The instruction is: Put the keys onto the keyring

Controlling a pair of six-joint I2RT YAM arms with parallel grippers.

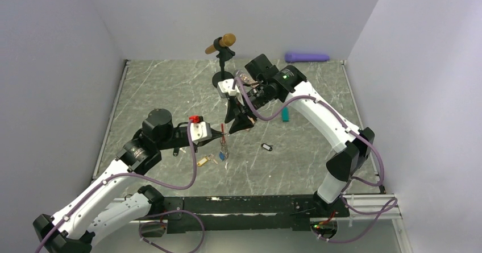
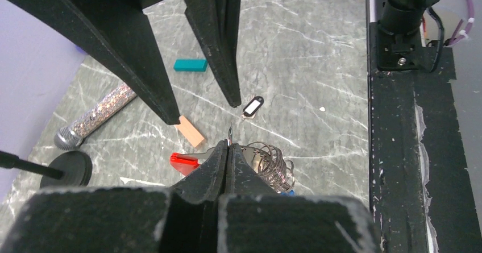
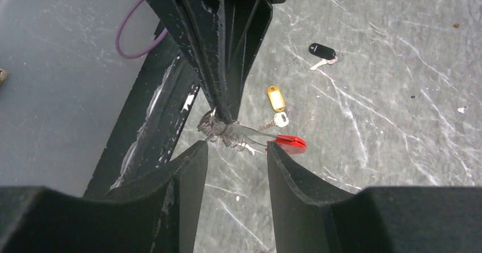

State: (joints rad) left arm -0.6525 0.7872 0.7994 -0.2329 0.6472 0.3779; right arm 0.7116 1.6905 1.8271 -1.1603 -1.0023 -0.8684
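The left gripper (image 2: 226,150) has its jaws pressed together on the keyring (image 3: 289,144), pinching the thin metal loop so that the red clip sticks out to one side and the silvery coil bunches on the other, all of it held above the marbled table (image 1: 170,88). The right gripper (image 3: 236,150) hangs just beside it with its jaws apart, one finger on each side of the ring and neither visibly touching it. A blue tag (image 1: 223,155) shows right under the coil; whether it is threaded on cannot be told. The yellow-tagged key (image 3: 276,98) lies on the table near the ring, its pale label window too small to read. The black-tagged key (image 2: 253,105) lies well apart, its white insert showing no legible writing. A teal block (image 2: 190,65), a tan block (image 2: 190,131) and a glittery tube (image 2: 96,116) lie farther back
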